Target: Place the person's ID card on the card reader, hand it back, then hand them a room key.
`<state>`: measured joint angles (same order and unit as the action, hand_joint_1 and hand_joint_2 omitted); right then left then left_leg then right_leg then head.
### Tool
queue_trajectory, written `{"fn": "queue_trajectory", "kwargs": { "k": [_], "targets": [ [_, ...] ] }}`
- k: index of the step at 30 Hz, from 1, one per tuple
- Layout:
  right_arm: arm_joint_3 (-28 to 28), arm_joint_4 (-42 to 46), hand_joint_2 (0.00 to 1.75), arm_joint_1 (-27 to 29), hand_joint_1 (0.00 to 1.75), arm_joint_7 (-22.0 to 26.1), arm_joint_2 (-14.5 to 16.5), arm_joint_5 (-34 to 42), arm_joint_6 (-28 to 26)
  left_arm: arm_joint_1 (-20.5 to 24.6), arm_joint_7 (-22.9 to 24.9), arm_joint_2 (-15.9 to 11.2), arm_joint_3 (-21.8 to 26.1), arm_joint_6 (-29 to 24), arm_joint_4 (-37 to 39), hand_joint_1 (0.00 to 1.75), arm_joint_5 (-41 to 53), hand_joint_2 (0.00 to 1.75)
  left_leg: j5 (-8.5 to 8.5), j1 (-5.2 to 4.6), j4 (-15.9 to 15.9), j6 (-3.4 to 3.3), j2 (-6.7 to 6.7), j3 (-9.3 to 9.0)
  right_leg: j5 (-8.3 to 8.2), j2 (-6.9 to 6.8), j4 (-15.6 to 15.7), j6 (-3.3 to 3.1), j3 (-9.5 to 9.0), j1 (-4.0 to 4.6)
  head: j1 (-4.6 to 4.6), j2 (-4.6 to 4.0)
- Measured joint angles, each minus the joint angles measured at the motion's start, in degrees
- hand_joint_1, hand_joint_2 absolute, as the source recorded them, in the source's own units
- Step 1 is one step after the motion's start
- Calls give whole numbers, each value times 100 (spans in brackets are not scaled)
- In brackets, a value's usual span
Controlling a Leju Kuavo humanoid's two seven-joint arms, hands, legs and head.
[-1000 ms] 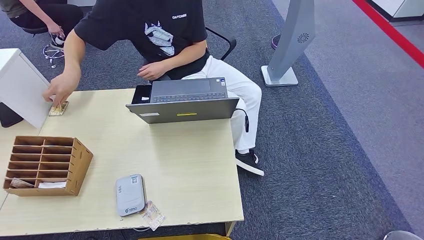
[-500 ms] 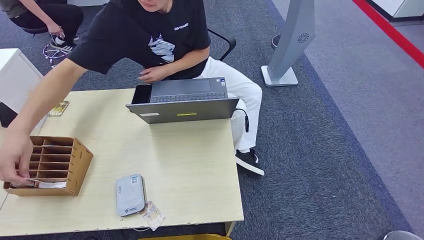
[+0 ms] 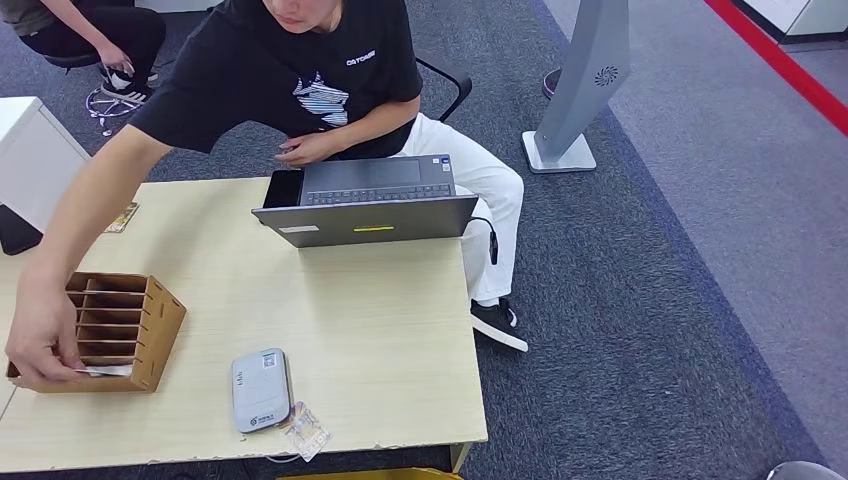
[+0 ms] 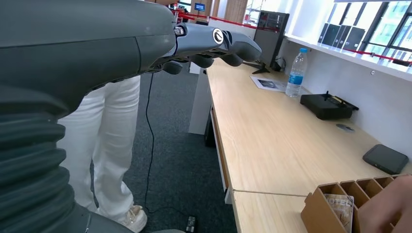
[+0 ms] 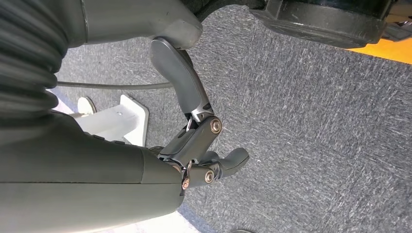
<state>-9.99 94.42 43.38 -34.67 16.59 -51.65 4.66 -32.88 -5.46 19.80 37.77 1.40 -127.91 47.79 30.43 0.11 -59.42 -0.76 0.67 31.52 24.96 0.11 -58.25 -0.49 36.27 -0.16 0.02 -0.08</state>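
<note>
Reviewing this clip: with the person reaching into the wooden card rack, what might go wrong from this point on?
1. The person's hand is inside the wooden rack. If the robot's left hand reached in now, they might collide.
2. The card reader lies near the table edge, with a clear tag partly overhanging. A careless sweep may knock either off.
3. The ID card lies at the far corner, likely a long reach.

We can make out little readable text. The person's black T-shirt [image 3: 300,60] carries small white lettering on the chest, too small to read, above a white striped graphic. In the left wrist view, a card [image 4: 340,206] in the wooden organizer [image 4: 330,211], right beside the person's fingers, seems to read "HOTEL". The card reader [image 3: 260,389] bears illegible markings.
</note>
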Motion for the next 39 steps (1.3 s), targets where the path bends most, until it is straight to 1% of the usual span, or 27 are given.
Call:
{"fn": "queue_trajectory", "kwargs": {
  "k": [11,16,23,29,39],
  "targets": [
    [-2,0,175,-4,0,2,0,-21,37,-6,-15,2,0,-74,0,0,-87,175,0,0,0,0,0,0,0,0,0,0,0,0,0,0],
    [2,3,175,-1,0,-19,0,-81,43,-29,-216,2,0,-386,-163,0,-169,175,0,0,0,0,0,0,0,0,0,0,0,0,-1,1],
    [25,9,175,4,0,-83,0,-92,50,-119,-523,2,-9,-657,-514,0,8,175,0,0,0,0,0,0,0,0,0,0,0,0,-1,0],
    [35,9,175,6,0,-105,0,-78,43,-290,-566,2,-116,-1049,-707,0,408,175,0,0,0,0,0,0,0,0,0,0,1,0,0,-1],
    [45,9,175,8,0,-109,0,-9,32,-403,-549,2,-246,-1032,-767,0,408,175,0,-1,0,0,0,0,0,0,0,0,1,0,-1,-1]
  ]
}}
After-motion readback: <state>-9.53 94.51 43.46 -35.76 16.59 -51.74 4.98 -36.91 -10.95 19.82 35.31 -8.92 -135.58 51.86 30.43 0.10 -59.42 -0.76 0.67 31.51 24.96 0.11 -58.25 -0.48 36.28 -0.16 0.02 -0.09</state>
